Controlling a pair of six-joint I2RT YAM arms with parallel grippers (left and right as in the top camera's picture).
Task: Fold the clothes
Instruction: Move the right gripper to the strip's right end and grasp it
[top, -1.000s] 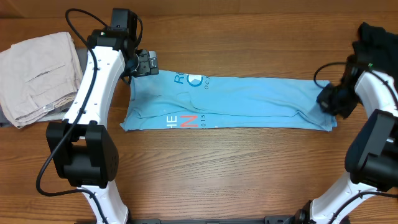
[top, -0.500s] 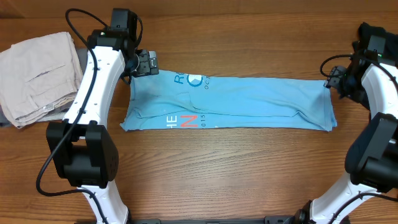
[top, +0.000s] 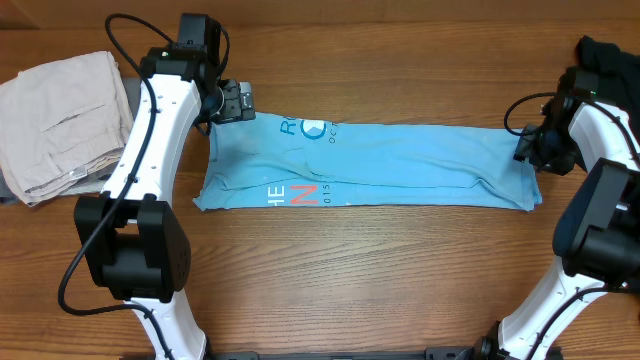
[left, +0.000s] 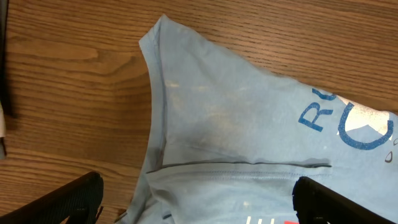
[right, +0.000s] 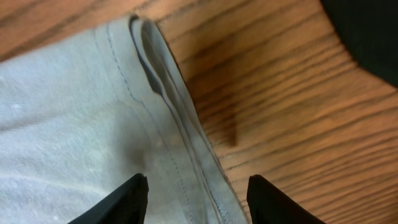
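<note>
The clothes, a light blue T-shirt (top: 400, 160), lie flat on the table as a long strip with blue, red and white lettering near its left end. My left gripper (top: 235, 102) hovers at the shirt's upper left corner. In the left wrist view it (left: 196, 200) is wide open above the cloth (left: 249, 124), with nothing held. My right gripper (top: 528, 150) is at the shirt's right edge. Its fingers stand open astride the stitched hem (right: 180, 124) in the right wrist view, gripper (right: 198, 186) over the fabric without pinching it.
Folded beige trousers (top: 60, 120) lie on something grey at the far left. A dark bundle (top: 605, 55) sits at the back right corner, close behind my right arm, and shows as a black patch (right: 367, 31) in the right wrist view. Bare wood surrounds the shirt.
My right gripper has opened, left the shirt's lower right corner, swung back toward the rear, then returned to the right hem. The left arm and the shirt have not moved.
</note>
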